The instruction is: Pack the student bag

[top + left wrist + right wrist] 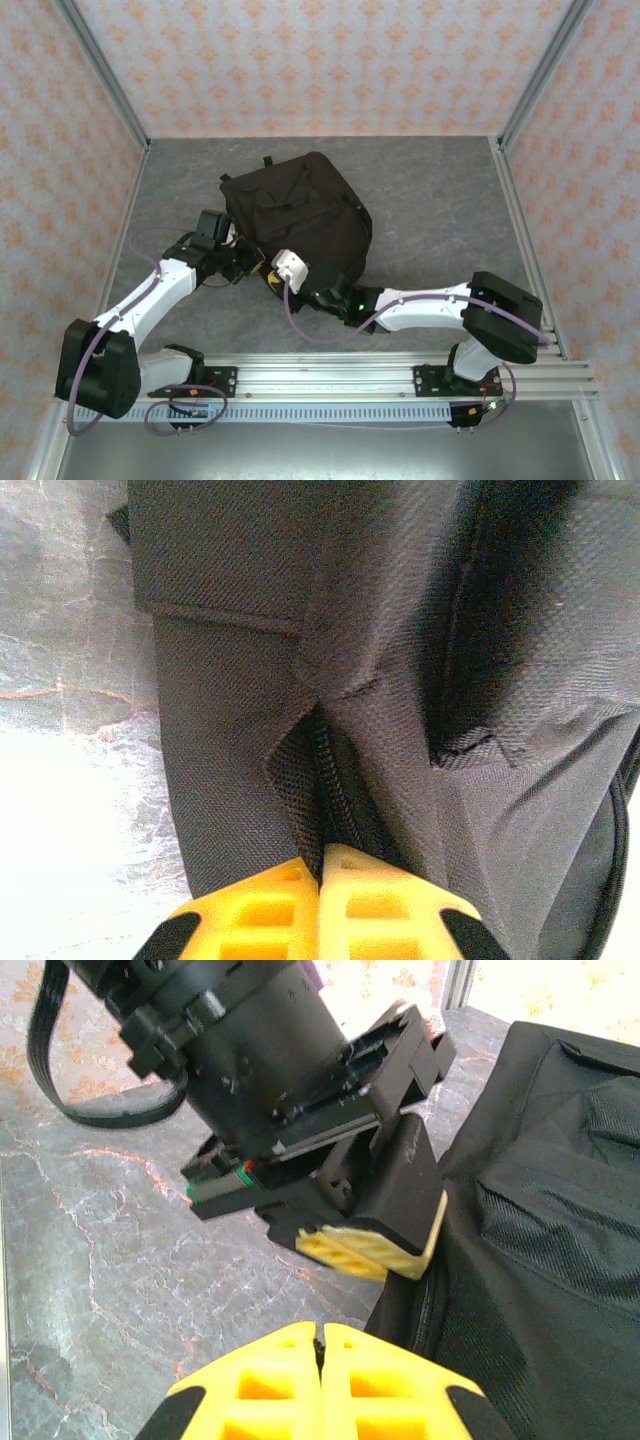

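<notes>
The large black soft fabric backpack (300, 215) lies mid-way on the smooth grey marbled table (440, 200), peach-patterned walls (300, 60) round it, the left hand (320, 880) pinched shut at its zip seam (325, 770) — on a tab or not, I can't tell — and the right hand (320, 1355) shut on a small dark piece just beside, so the two may collide or merely drag it.

student bag (300, 215), black, lies flat on the grey table (430, 200), left of centre, small loop at its far edge. left gripper (248, 263) at the bag's near-left edge; contact too small to tell. right gripper (271, 281) just beside it, at the same edge. both arms reach inward from the aluminium rail (400, 378). patterned walls (300, 60) around.
</notes>
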Controlling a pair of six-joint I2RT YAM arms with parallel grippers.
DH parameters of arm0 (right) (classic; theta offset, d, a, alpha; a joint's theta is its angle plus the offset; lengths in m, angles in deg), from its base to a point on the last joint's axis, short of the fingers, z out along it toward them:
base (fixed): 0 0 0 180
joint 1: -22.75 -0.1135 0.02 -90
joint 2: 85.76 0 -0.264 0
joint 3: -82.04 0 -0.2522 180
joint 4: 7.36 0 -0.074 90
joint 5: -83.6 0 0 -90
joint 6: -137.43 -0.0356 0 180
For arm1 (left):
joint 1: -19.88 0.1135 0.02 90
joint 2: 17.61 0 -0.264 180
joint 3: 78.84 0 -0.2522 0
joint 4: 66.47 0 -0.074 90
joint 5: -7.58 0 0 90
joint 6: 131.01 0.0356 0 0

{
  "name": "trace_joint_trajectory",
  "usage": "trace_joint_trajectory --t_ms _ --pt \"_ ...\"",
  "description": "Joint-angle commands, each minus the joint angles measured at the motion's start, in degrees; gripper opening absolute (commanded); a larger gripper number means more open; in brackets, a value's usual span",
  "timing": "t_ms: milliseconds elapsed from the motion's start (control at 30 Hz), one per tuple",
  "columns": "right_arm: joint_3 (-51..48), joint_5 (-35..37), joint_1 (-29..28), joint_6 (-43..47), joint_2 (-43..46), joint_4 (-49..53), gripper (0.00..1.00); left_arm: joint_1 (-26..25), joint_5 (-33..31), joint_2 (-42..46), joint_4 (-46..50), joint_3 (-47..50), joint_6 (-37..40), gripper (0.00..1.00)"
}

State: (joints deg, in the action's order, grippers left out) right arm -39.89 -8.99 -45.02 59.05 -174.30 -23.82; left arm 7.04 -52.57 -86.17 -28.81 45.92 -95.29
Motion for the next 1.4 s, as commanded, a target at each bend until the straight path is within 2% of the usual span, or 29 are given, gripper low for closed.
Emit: trace_joint_trajectory --t_ms 0,467,767,1067,1133,1200,1267,1367 --pt "-1.3 -0.5 0.1 0.8 4.3 2.1 0.0 -0.2 -5.5 0.1 3.4 -3.3 2.9 0.0" --pt "-7.6 0.8 0.8 1.3 14.8 9.3 0.0 1.4 -7.5 0.0 7.9 -5.3 5.8 0.0" --pt "-10.1 0.7 4.1 1.2 19.6 10.6 0.0 3.1 -7.7 1.8 9.9 -5.7 7.5 0.0" --pt "-6.7 -16.0 4.5 0.4 20.4 14.1 0.0 2.5 -5.4 1.7 8.1 -4.8 7.5 0.0" --pt "-4.9 -19.0 4.3 2.8 20.4 18.4 0.0 2.3 -5.0 1.7 8.3 -5.0 8.1 0.0" --pt "-2.2 -18.3 3.8 7.6 20.4 24.9 0.0 2.3 -4.3 1.6 8.9 -5.4 8.8 0.0" --pt "0.7 -15.3 3.5 13.8 19.5 31.2 0.0 2.3 -4.1 1.6 10.1 -6.3 9.8 0.0" --pt "4.3 -6.6 2.7 22.1 17.6 38.3 0.0 2.3 -5.3 1.9 13.2 -8.1 11.7 0.0"
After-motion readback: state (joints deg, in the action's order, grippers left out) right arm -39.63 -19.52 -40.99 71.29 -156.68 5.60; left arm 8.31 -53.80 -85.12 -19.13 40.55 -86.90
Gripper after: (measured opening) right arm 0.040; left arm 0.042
